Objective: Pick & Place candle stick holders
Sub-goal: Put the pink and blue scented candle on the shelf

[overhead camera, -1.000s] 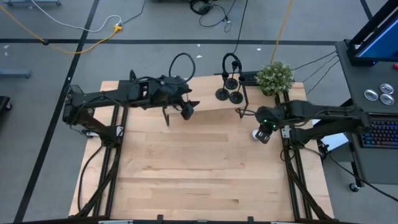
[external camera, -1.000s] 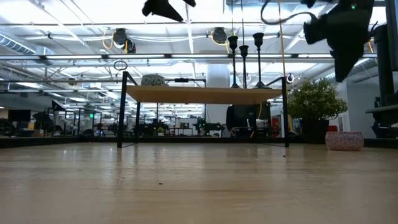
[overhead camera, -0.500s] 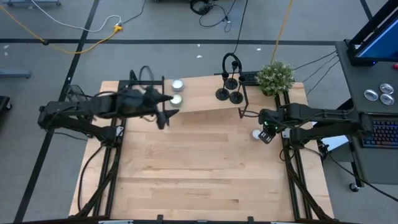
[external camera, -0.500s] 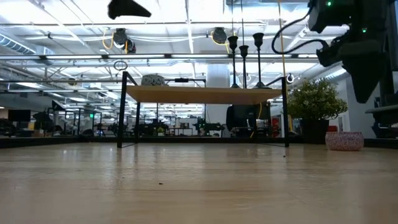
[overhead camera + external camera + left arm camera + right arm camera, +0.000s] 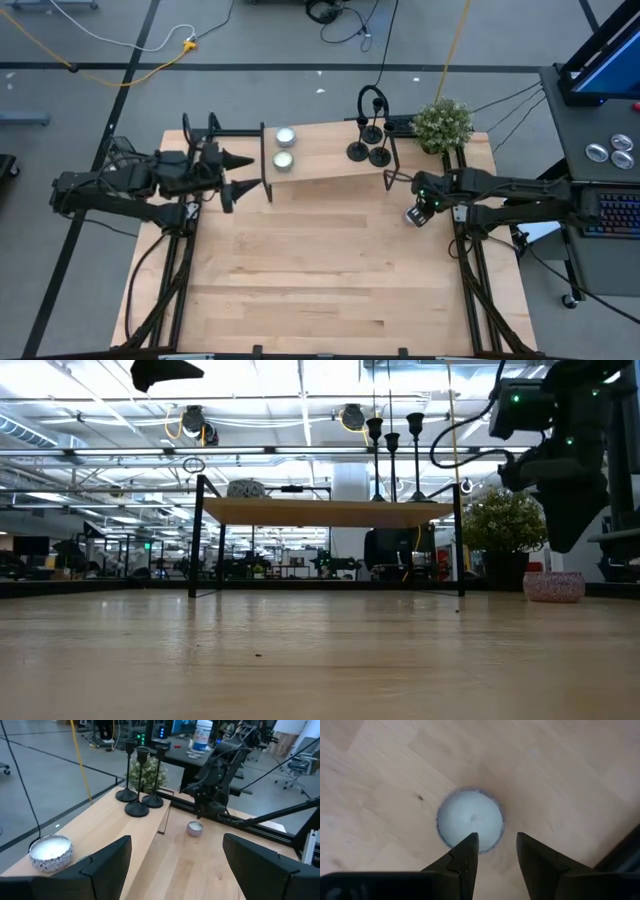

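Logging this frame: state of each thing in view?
candle stick holders: three, upright on the raised shelf.
Tealights on shelf: two, resting.
Tealight on table: sitting flat, not gripped.
Left gripper: open, empty, beside the shelf.
Right gripper: partly open above the table tealight.

The high view looks straight down from well above on the whole wooden surface [image 5: 320, 270] and both arms, while the low view sits at its level and faces across to the raised shelf [image 5: 325, 512] and the room behind. The left wrist view looks from the left side over the shelf toward three black candle holders [image 5: 140, 795], which the high and low views share. The right wrist view points down, close above a white tealight [image 5: 470, 820] on the wood
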Tool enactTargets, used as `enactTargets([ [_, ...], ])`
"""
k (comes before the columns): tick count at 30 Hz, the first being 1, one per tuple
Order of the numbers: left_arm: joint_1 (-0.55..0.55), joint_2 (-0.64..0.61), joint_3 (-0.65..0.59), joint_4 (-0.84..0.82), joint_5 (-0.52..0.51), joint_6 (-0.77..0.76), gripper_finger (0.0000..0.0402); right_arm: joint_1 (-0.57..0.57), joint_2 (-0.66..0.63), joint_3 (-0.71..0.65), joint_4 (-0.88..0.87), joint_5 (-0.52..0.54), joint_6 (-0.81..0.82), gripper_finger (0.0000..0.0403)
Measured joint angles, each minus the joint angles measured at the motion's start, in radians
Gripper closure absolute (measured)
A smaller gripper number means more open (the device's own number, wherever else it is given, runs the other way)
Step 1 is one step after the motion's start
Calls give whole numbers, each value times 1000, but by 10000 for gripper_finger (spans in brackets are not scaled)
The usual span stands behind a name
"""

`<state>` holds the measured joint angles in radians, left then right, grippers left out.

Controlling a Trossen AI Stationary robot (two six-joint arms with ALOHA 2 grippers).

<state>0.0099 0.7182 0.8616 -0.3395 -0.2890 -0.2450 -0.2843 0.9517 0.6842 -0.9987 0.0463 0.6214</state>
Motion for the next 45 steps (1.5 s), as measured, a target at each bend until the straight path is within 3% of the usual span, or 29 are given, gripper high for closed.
enactTargets([
  [17,0,3,0,1,0,-4,80,-58,0,-110,127,3,-50,277],
  [45,0,3,0,-1,3,-3,80,-96,75,-111,187,4,14,312],
])
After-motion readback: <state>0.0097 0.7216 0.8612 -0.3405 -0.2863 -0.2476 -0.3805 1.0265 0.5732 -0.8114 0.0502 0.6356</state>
